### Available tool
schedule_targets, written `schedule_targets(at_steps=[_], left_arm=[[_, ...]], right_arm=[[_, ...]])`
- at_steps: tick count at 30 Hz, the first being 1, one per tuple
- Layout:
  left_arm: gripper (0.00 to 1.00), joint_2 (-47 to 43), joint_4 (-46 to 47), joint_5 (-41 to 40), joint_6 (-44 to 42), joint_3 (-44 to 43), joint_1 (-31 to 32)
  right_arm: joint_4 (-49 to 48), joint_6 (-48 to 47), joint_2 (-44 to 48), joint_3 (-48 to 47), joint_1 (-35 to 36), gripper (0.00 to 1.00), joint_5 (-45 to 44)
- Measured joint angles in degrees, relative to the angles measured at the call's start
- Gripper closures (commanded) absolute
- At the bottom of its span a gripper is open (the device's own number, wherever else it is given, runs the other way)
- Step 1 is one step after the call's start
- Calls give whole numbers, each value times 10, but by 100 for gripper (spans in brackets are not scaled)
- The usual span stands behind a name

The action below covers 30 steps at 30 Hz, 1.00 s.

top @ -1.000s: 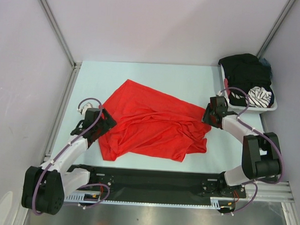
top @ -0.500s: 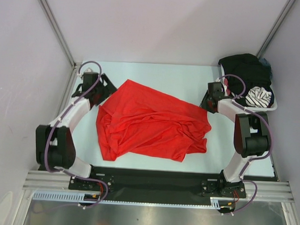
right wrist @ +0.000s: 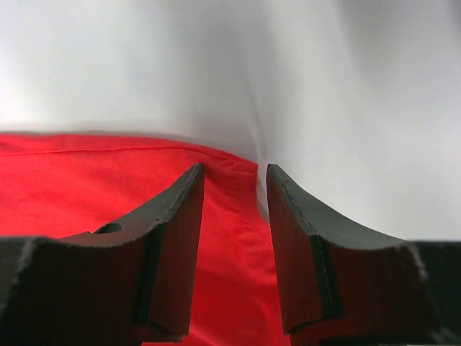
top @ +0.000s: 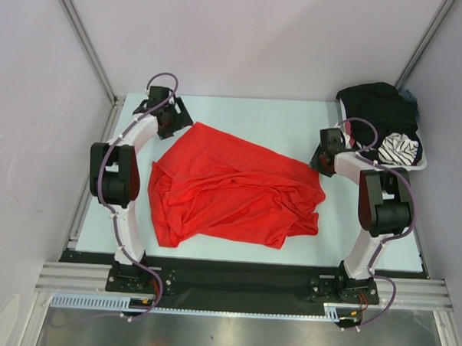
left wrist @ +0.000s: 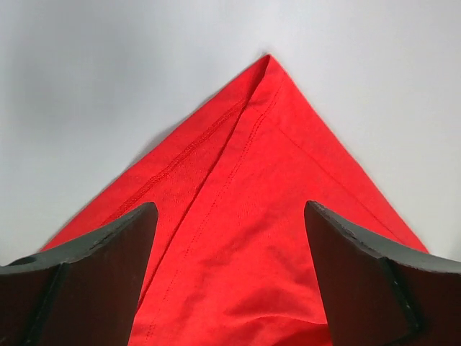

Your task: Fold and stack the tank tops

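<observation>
Status on both arms. Bright red thin-fabric tank top (top: 230, 188) lies crumpled and partly spread in the middle of the pale table (top: 279, 121), with loose folds bunched toward its right and near sides.

Left gripper (top: 185, 123) is reached out to the far-left corner of the red top. Wrist view: jaws spread wide (left wrist: 229, 209), both dark fingers (left wrist: 94, 274) straddling the pointed corner of the fabric (left wrist: 245, 238), with hem stitching running up to the tip. Nothing is pinched and cloth shows across the whole gap. Cannot tell whether the fingers touch the cloth.

Right gripper (top: 319, 163) sits at the right-hand corner of the same top, just beside the basket. Wrist view: jaws part-spread with a narrow gap (right wrist: 235, 169); the red edge (right wrist: 72, 180) runs under the fingertips (right wrist: 180, 216) and bare table shows beyond. No fabric is visibly clamped between the pads.

Black fabric tank top (top: 376, 106) is heaped in the white rectangular plastic basket (top: 385, 166) at the far-right corner of the table, bulging over its rim. Black-and-white patterned cloth (top: 401, 147) sits in the near end of that basket. Neither gripper touches the black top.
</observation>
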State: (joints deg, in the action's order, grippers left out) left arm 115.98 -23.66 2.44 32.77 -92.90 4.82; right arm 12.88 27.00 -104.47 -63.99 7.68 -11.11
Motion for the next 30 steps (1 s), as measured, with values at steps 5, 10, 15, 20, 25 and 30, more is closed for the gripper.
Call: schedule_targets(at_steps=[5, 10, 15, 20, 25, 30], left_arm=[[15, 42, -17, 3, -14, -25, 8], [16, 62, -35, 2, -25, -44, 20], [18, 79, -41, -9, -39, -84, 36], [28, 134, -57, -21, -52, -170, 41], [30, 207, -90, -36, -59, -254, 41], [43, 235, -112, -42, -62, -262, 41]], right_arm=[[-9, 2, -5, 7, -5, 82, 7], [-17, 4, -5, 12, -12, 80, 13], [-24, 4, -4, 12, -13, 79, 12], [-35, 2, -4, 16, -10, 93, 11], [-42, 0, -2, 20, -4, 100, 8], [-47, 0, -2, 23, 0, 100, 9]])
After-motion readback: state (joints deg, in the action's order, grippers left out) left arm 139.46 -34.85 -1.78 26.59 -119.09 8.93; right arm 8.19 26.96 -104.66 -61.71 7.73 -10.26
